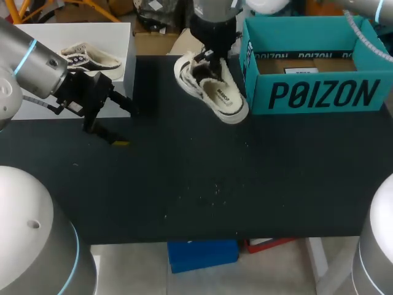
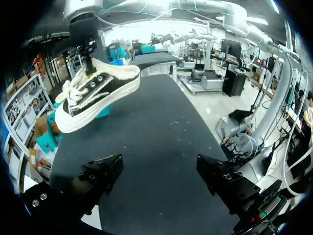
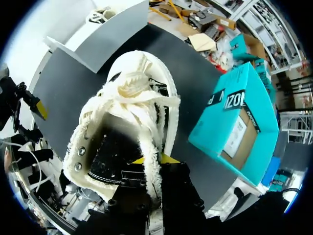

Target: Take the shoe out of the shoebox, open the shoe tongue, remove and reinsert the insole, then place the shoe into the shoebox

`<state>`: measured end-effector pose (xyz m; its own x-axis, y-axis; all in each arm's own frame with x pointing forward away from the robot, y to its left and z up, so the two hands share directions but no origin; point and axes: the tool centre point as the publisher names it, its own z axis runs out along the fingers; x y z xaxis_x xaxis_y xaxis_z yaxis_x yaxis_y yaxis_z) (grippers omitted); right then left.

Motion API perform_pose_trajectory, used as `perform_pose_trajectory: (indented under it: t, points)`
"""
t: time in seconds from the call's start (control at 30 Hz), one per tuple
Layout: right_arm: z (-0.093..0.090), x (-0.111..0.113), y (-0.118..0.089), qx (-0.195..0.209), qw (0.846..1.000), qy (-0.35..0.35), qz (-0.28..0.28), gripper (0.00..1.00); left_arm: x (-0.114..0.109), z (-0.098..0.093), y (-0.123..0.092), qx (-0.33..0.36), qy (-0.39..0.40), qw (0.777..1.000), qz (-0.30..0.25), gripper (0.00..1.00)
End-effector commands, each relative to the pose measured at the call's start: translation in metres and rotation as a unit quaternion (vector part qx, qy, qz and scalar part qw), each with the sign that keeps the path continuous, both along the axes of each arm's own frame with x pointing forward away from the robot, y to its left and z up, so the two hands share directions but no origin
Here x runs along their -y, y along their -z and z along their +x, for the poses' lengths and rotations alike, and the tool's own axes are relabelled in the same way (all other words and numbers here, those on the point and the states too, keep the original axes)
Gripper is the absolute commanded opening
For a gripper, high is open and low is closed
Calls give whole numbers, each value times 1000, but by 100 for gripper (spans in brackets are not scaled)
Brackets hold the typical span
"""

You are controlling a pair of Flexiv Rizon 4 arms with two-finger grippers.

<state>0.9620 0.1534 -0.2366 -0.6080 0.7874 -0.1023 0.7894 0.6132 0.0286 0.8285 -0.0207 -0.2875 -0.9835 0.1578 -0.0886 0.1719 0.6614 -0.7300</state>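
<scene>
Hanging from the right hand [image 1: 207,60], the shoe [image 1: 218,92] is gripped by its fleecy collar, clear of the worktop [image 1: 202,184], with the teal shoebox [image 1: 319,92] just beside it. The gripping fingertips are largely hidden by fleece. The left hand [image 1: 126,126] is held spread, nothing between its fingers, well apart from the shoe.

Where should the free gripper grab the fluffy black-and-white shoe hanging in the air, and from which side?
Probably the heel end of the black-and-white fleece-lined shoe, coming in from the open table side with the left gripper. The right gripper pinches its fleecy collar, the teal cardboard shoebox blocks the other side, and the heel sticks out free above the black table.
</scene>
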Motion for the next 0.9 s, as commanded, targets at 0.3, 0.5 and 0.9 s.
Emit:
perform_pose_trajectory:
  t: [0.3,0.5,0.9]
  points:
    - [48,117,-121,-25,880,-473,24,0,0,-1,1,1,-1,1000,1,100]
    - [77,164,-132,-60,801,-595,6,0,0,-1,1,1,-1,1000,1,100]
    - [77,164,-132,-60,801,-595,6,0,0,-1,1,1,-1,1000,1,100]
